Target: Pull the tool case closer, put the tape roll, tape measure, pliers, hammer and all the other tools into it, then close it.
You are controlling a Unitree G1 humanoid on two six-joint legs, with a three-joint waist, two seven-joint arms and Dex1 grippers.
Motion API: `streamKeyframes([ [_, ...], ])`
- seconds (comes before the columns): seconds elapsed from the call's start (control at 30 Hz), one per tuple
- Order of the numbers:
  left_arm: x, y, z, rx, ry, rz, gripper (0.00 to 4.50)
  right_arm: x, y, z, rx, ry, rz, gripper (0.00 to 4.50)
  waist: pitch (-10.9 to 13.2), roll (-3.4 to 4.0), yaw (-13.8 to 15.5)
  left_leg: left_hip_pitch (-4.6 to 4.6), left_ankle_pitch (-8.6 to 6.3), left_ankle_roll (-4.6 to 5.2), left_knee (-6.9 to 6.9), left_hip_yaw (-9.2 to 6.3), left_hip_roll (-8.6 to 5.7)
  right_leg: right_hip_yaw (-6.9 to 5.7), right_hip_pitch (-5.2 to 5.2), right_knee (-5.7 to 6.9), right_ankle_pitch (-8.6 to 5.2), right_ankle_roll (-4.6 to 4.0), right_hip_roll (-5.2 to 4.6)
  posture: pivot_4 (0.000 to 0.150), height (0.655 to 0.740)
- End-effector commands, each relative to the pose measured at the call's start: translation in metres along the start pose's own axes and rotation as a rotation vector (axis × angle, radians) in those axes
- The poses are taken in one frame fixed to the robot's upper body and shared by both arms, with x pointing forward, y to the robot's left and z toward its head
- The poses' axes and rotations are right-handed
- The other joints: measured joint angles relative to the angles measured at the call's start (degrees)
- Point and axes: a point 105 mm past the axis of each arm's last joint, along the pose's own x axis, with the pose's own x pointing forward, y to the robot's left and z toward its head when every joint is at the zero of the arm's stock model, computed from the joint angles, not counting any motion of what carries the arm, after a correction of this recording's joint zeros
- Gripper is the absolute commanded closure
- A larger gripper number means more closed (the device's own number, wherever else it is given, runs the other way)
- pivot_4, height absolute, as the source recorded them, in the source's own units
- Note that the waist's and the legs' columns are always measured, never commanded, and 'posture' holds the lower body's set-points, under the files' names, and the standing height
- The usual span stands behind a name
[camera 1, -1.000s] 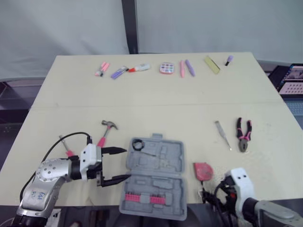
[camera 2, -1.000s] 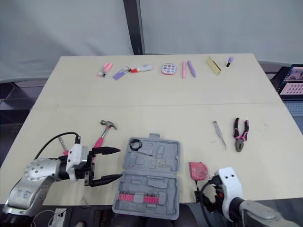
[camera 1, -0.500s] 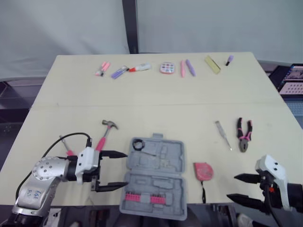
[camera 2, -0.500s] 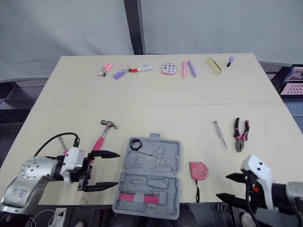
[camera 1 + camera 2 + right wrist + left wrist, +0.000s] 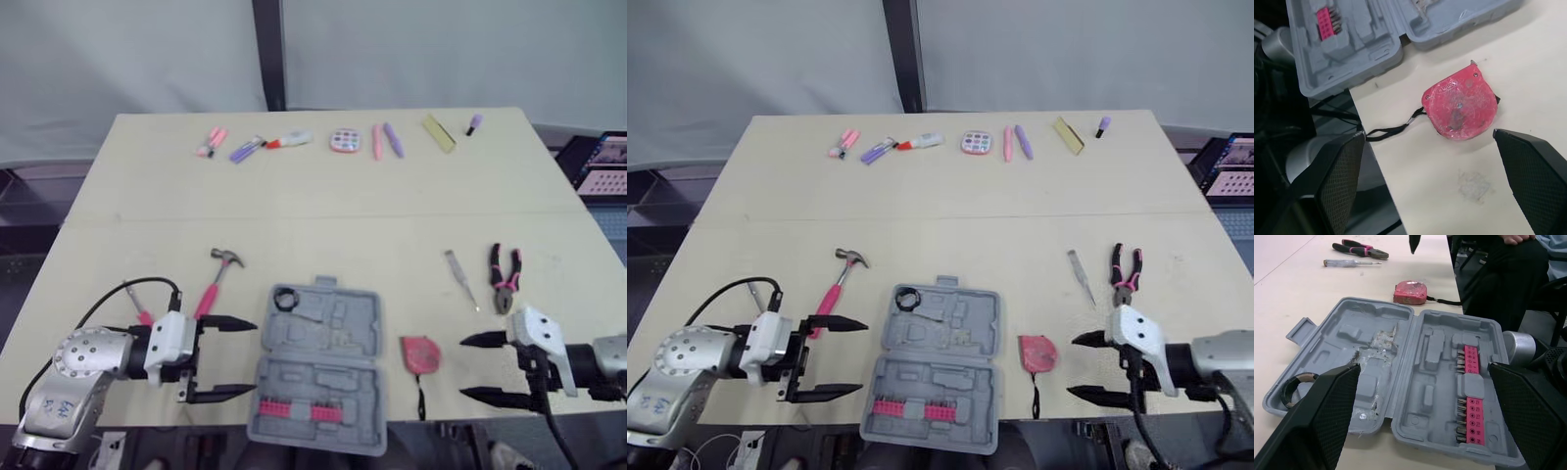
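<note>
Red squarish plastic tape measure (image 5: 1036, 353) lies just ahead of the empty, wide-spread right gripper (image 5: 1073, 366); pickup step, seemingly; next, straddle and close.

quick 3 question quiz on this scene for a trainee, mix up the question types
1. True or false: the tool case lies open on the table.
2. Which tool already lies in the case? A tape roll; B hammer; C pliers.
3. Short answer: which claw is nearest the tape measure?

Key: 1 true; 2 A; 3 the right claw.
</note>
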Motion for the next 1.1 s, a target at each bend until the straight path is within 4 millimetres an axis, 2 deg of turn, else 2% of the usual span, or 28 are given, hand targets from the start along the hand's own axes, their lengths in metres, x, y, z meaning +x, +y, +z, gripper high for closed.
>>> streamKeyframes([
  [0.03, -0.002, -0.002, 0.004, 0.032, -0.011, 0.002, 0.00, 0.010, -0.005, -0.004, -0.077, 0.013, 0.046, 0.06, 0.0, 0.03, 0.0, 0.01, 0.00, 0.00, -0.02, 0.00, 0.00, 0.00, -0.01, 0.00, 0.00, 0.00, 0.00, 0.150, 0.7400],
  [0.23, -0.001, -0.009, 0.002, 0.041, -0.008, -0.005, 0.00, 0.019, -0.008, -0.011, -0.134, 0.040, 0.103, 0.06, 0.0, 0.07, 0.1, -0.01, 0.00, 0.00, 0.02, -0.04, -0.01, 0.00, -0.08, 0.02, 0.00, 0.00, -0.01, 0.150, 0.7400],
  [0.5, 0.000, -0.012, 0.006, 0.035, -0.034, -0.002, 0.00, 0.038, -0.026, -0.013, -0.208, 0.037, 0.061, 0.06, 0.0, 0.08, -0.1, -0.01, 0.00, -0.01, 0.03, -0.03, -0.01, -0.01, -0.10, 0.02, 0.00, 0.00, 0.00, 0.150, 0.7400],
  [1.1, 0.000, -0.014, 0.003, 0.048, -0.030, 0.016, 0.00, 0.055, -0.030, -0.021, -0.259, 0.065, 0.055, 0.06, 0.0, 0.08, 0.0, -0.01, -0.01, -0.01, 0.06, -0.04, -0.03, 0.00, -0.13, 0.04, 0.00, 0.00, -0.01, 0.150, 0.7400],
])
